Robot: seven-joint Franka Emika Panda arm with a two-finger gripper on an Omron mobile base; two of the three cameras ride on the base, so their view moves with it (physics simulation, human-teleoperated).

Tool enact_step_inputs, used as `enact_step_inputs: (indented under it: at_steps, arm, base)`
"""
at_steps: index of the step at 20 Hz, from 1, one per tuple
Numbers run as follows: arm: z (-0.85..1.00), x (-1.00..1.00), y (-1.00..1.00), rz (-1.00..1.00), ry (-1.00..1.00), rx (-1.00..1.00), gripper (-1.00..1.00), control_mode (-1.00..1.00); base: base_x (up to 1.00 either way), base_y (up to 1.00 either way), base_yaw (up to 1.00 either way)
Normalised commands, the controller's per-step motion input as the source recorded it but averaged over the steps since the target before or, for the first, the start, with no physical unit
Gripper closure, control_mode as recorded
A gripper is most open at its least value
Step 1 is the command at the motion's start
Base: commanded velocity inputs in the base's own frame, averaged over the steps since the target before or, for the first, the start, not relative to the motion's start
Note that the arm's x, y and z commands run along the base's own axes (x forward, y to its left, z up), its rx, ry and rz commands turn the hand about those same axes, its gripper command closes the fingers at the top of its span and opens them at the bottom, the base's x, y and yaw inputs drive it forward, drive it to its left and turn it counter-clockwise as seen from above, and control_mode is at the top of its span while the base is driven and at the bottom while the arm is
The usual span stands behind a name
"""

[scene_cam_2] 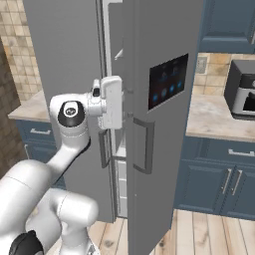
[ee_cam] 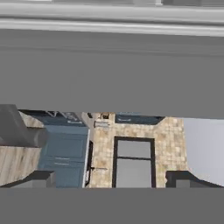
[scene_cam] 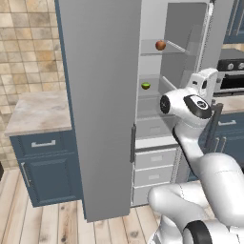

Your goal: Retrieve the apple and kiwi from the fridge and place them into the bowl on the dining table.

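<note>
So far only the fridge [scene_cam: 102,95] stands open; apple [scene_cam: 160,45] and kiwi [scene_cam: 146,86] sit shelved; jaws wide open, empty; both retrievals left.

Robot body: glossy white Franka arm [scene_cam: 209,176], rendered.
Rounded white link shells; black circular joint caps ringed in grey, one at the wrist [scene_cam_2: 71,113], one near the base; boxy white hand housing; two small dark fingertips [ee_cam: 39,178].
</note>
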Motion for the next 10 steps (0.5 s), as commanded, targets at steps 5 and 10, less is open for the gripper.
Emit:
enact_step_inputs:
  at_steps: [5,10]
  arm:
    - [0.00,0.41,0.99,0.00,0.00,-0.11,-1.00,-1.00]
    - [0.00,0.66,0.86,0.00,0.00,-0.06,-1.00,-1.00]
  base:
    - [0.00,0.00,0.00]
    - [0.00,0.00,0.00]
